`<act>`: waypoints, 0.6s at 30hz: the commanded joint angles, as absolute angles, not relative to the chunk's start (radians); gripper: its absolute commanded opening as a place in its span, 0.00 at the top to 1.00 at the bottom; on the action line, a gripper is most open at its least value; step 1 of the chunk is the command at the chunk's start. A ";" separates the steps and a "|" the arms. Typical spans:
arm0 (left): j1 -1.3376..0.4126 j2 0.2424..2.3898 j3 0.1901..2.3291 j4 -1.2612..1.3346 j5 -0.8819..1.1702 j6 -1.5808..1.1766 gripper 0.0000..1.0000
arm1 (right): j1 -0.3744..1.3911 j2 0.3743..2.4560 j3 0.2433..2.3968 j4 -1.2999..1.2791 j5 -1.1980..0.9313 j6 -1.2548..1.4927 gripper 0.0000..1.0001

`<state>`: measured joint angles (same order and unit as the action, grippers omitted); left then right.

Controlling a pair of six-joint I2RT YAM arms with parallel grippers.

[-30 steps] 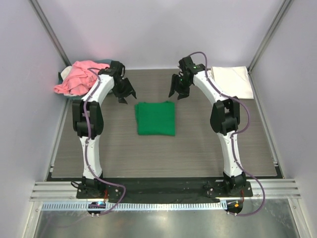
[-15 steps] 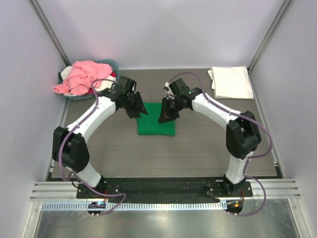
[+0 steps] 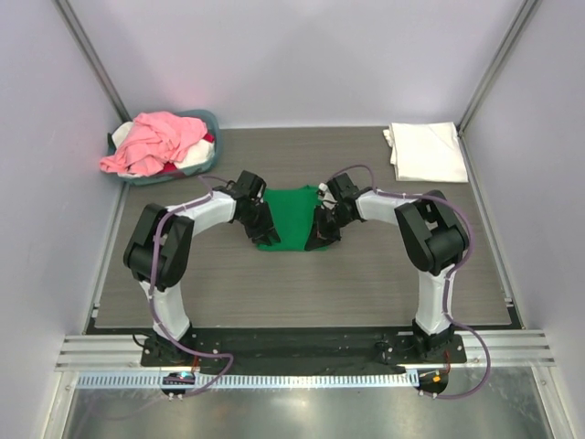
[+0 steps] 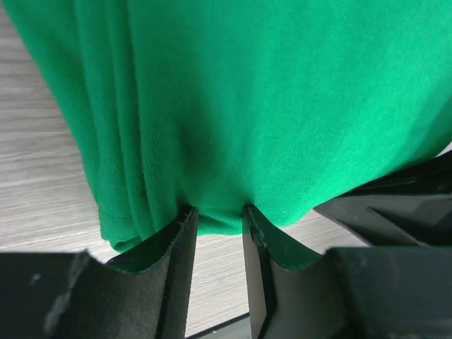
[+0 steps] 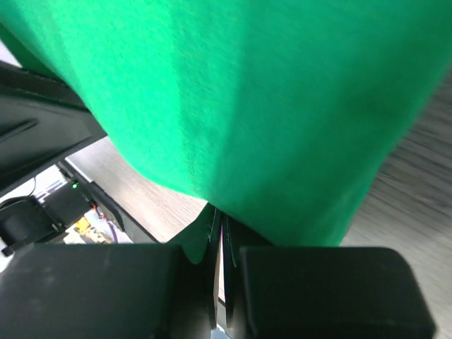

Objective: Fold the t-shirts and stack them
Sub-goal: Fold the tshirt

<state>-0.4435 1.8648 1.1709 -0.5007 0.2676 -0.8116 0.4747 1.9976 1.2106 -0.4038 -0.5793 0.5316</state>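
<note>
A bright green t-shirt lies folded flat in the middle of the table. My left gripper is low at its near left corner and my right gripper at its near right corner. In the left wrist view the green cloth fills the frame; the left gripper stands open a finger's width, with the shirt's edge between its tips. In the right wrist view the right gripper is pressed shut on the edge of the green cloth. A white t-shirt lies folded at the back right. A pink t-shirt is heaped at the back left.
The pink heap sits in a round blue-grey basket in the back left corner, with a bit of red cloth at its right side. Frame posts and walls close in both sides. Wood-grain table shows in front of the green shirt.
Both arms swung down from the back of the table to the green shirt's near corners. Both grippers narrowed, the right one down to shut on the cloth.
</note>
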 commanded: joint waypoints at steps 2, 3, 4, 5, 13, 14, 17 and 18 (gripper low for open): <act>-0.434 1.930 1.102 -0.474 0.123 -0.724 0.67 | 0.442 1.994 1.097 -0.370 -0.448 0.454 0.93; -0.431 1.922 1.079 -0.474 0.112 -0.719 0.68 | 0.442 1.985 1.065 -0.359 -0.449 0.454 0.93; -0.425 1.914 1.068 -0.474 0.104 -0.718 0.68 | 0.442 1.979 1.046 -0.347 -0.454 0.459 0.93; -0.423 1.899 1.060 -0.476 0.092 -0.710 0.68 | 0.442 1.958 1.025 -0.335 -0.459 0.465 0.93; -0.434 1.798 1.109 -0.621 -0.035 -0.586 0.67 | 0.503 1.783 0.845 -0.267 -0.470 0.561 0.93; -0.443 1.783 1.117 -0.635 -0.029 -0.577 0.64 | 0.523 1.748 0.844 -0.278 -0.431 0.572 0.91; -0.486 1.694 1.161 -0.728 -0.073 -0.561 0.50 | 0.595 1.617 0.856 -0.331 -0.387 0.597 0.66; -0.494 1.668 1.172 -0.756 -0.095 -0.563 0.46 | 0.598 1.548 0.861 -0.343 -0.380 0.618 0.58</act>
<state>-0.4652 1.7580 1.1332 -0.5865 0.0349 -0.6254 0.5632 1.6867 0.8562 -0.2783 -0.4927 0.5911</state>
